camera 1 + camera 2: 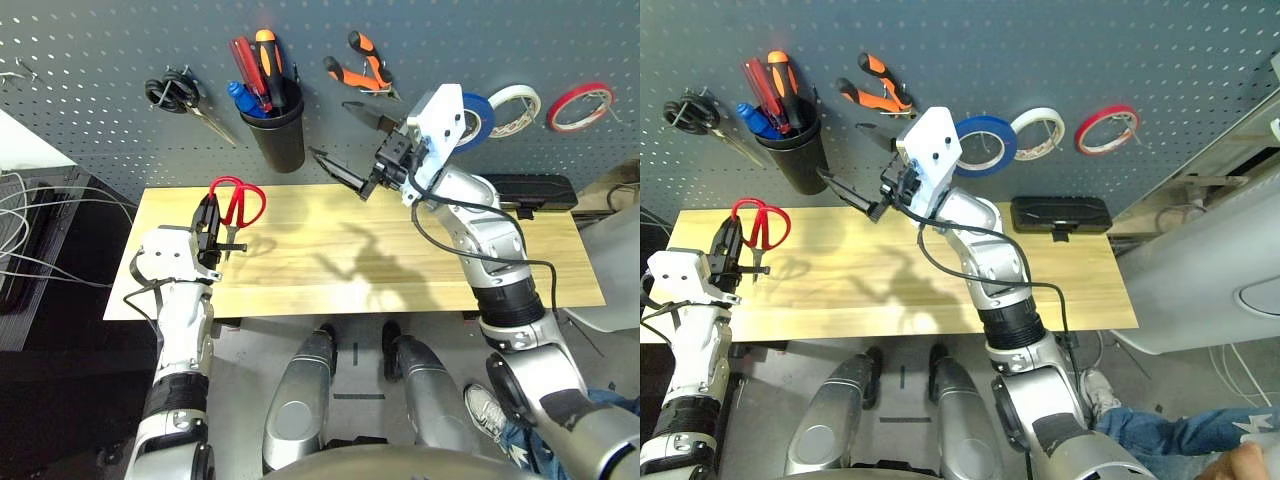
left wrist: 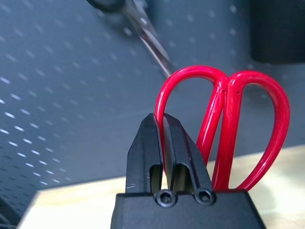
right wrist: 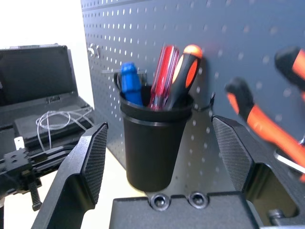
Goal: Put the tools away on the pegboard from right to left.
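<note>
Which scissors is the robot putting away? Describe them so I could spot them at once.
Start at the wooden table below the grey pegboard and go to its left end. There the left gripper is shut on the red-handled scissors, unlike the black-handled scissors hanging on the board.

The left gripper [image 1: 208, 232] is gripping the red-handled scissors [image 1: 238, 203] with its jaws closed on one handle loop, at nine o'clock over the wooden surface [image 1: 400, 270]. The right gripper [image 1: 352, 150] is hanging at one o'clock with its jaws spread wide and empty, before the pegboard [image 1: 100, 50]. On the board, the black cup [image 1: 274, 130] is sitting at twelve, the orange-and-black-handled pliers [image 1: 360, 68] just right of it, the blue tape ring [image 1: 478, 115] at two, and the black-handled scissors [image 1: 180, 98] at eleven.
</note>
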`<state>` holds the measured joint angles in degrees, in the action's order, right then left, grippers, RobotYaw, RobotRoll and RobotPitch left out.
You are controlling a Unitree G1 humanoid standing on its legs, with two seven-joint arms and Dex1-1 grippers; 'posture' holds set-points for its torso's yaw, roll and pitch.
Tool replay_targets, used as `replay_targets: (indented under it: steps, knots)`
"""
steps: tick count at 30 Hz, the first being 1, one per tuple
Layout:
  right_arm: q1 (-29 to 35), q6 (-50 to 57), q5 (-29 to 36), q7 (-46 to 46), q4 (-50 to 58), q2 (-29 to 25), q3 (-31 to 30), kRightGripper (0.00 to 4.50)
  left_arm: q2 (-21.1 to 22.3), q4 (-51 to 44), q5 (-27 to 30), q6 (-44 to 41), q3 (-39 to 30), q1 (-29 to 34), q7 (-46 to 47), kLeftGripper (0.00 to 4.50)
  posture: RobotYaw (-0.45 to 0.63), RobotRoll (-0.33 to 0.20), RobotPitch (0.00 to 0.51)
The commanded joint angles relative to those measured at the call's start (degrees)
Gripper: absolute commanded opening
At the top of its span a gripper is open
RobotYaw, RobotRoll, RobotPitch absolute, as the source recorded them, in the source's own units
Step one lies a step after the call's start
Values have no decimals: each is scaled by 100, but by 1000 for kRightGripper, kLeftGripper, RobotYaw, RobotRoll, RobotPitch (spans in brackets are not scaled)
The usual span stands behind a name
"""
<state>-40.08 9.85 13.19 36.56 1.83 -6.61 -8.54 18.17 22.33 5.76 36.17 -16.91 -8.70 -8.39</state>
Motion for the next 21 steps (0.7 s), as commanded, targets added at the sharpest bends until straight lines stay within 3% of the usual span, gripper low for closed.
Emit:
replay_targets:
  steps: [1,10,21]
  knots:
    - [-39,-71,91,-44,-1,59,55,4500,195,-386,0,94,-262,100,170,27,148,0,289]
    - [-76,-17,162,-4,-41,145,65,4500,476,-824,54,-93,-413,-334,331,27,155,0,287]
    - [-32,-49,112,8,-77,93,42,4500,471,-931,23,-146,-318,-608,346,27,145,0,283]
